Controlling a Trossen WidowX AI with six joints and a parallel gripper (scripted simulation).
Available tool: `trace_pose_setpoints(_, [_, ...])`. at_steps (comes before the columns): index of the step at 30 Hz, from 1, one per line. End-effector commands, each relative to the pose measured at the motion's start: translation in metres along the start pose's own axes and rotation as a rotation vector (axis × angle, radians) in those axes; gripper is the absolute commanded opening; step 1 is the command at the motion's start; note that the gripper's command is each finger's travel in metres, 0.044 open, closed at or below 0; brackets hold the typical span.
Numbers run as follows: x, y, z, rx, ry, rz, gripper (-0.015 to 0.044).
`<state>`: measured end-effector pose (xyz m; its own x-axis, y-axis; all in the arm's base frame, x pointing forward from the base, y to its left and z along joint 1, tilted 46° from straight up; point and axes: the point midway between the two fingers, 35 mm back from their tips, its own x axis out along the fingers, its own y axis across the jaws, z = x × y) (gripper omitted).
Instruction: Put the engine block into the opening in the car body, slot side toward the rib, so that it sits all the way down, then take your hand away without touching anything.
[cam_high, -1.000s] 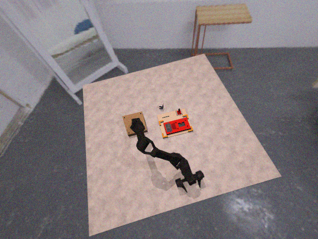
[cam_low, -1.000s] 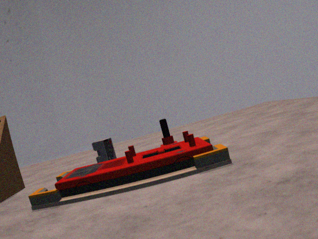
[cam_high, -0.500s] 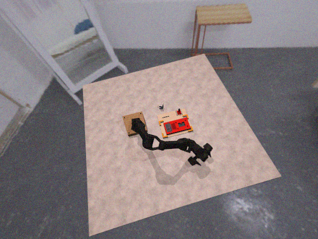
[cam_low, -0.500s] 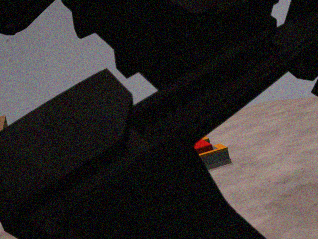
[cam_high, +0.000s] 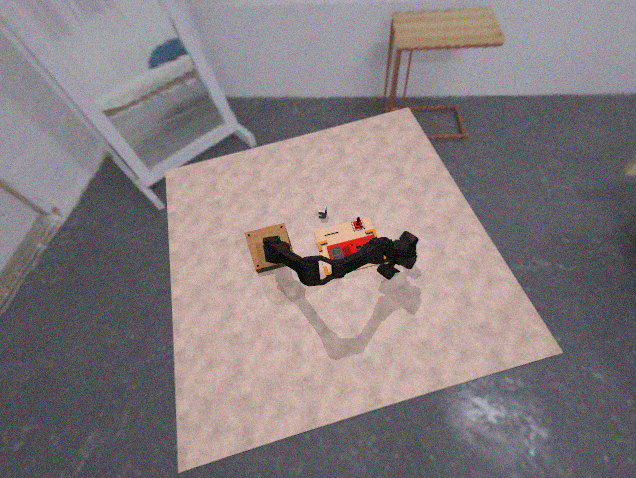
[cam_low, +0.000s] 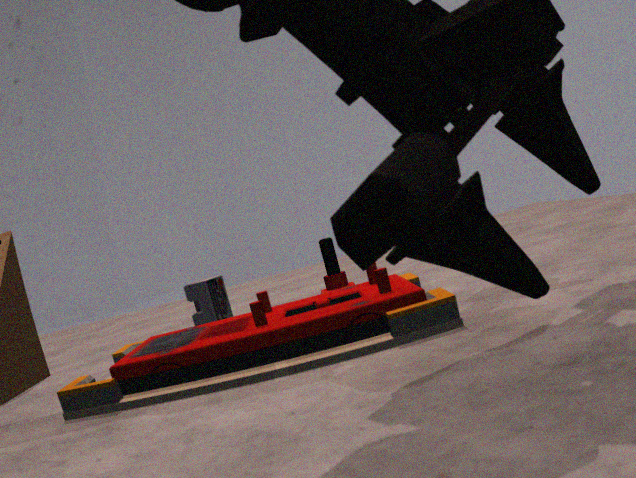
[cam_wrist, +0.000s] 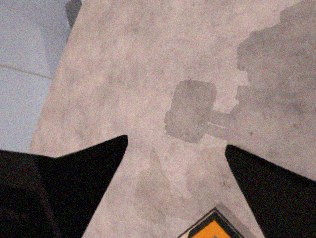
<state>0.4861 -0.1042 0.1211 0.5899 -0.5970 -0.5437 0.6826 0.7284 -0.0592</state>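
The grey engine block stands upright on the mat behind the cream board, with a notch in its side. The red car body lies between orange-topped corner holders; dark recesses show in its top in the exterior view, but the rib cannot be made out. My gripper is open and empty, above and beyond the body's right end. In the top view the arm covers part of the body and the fingertips are hard to make out.
The cream board carries a red part with a black post behind the body. An orange holder corner shows at the bottom of the wrist view. The arm stands on a wooden base at the left.
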Motion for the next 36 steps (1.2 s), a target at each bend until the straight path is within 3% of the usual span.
trace_pose_setpoints(1, [-0.012,0.031,-0.042,-0.034,0.097,0.033,0.044])
trace_pose_setpoints(15, [-0.092,0.093,-0.211,-0.261,0.401,0.041,0.044])
trace_pose_setpoints(26, [-0.169,0.065,-0.319,-0.477,0.508,-0.153,0.044])
trace_pose_setpoints(36, [-0.215,0.027,-0.356,-0.609,0.463,-0.316,0.044])
